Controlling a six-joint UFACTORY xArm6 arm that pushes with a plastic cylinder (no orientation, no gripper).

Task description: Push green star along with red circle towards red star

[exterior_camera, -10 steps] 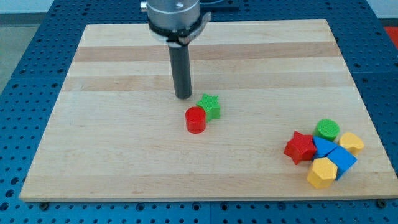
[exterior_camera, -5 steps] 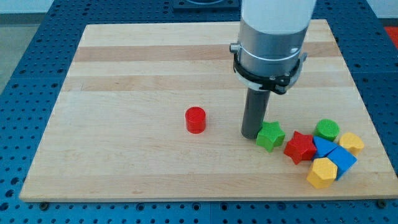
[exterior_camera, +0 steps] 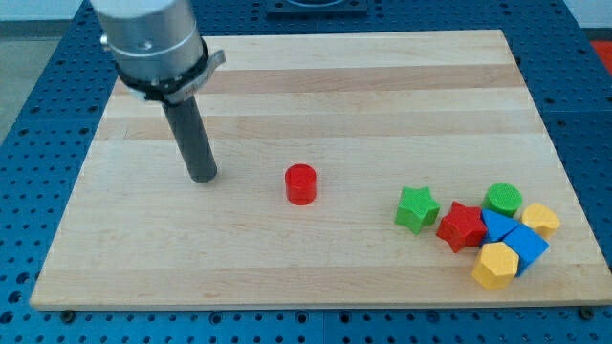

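Red circle (exterior_camera: pixel 300 183) awaits pushing — green star (exterior_camera: pixel 417 208) already beside red star (exterior_camera: pixel 462 226); my tip (exterior_camera: pixel 203 178), a plain rod with no end effector jaws, stands at view's left — next, push rightward.

My tip (exterior_camera: pixel 203 178) stands on the wooden board (exterior_camera: pixel 316 86) in the left half of the frame, apart from the red circle (exterior_camera: pixel 300 183), which sits alone near the centre, to the tip's right. Toward the lower right, the green star (exterior_camera: pixel 417 208) lies just beside the red star (exterior_camera: pixel 462 226), about touching it. To the right of the red star cluster a green circle (exterior_camera: pixel 503 199), two blue blocks (exterior_camera: pixel 516 239) of unclear shape, a yellow block (exterior_camera: pixel 541 219) at the right and a yellow hexagon (exterior_camera: pixel 495 265) at the bottom.
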